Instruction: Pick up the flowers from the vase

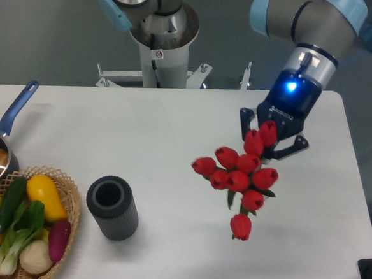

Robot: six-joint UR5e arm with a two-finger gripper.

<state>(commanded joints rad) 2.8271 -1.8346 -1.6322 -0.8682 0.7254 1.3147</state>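
Observation:
The flowers [239, 176], a bunch of closed red tulips with a few green leaves, hang over the right part of the white table, tilted with the heads toward the camera. My gripper [270, 138] is shut on the bunch at its upper end, and its dark fingers show on either side of the top tulips. The stems are hidden behind the heads and the gripper. The vase [111, 207], a short dark grey ribbed cylinder with an empty round mouth, stands at the front left, well apart from the flowers.
A wicker basket [72, 198] with vegetables sits at the front left corner beside the vase. A blue-handled saucepan [4, 133] is at the left edge. The arm's base [161, 42] stands behind the table's far edge.

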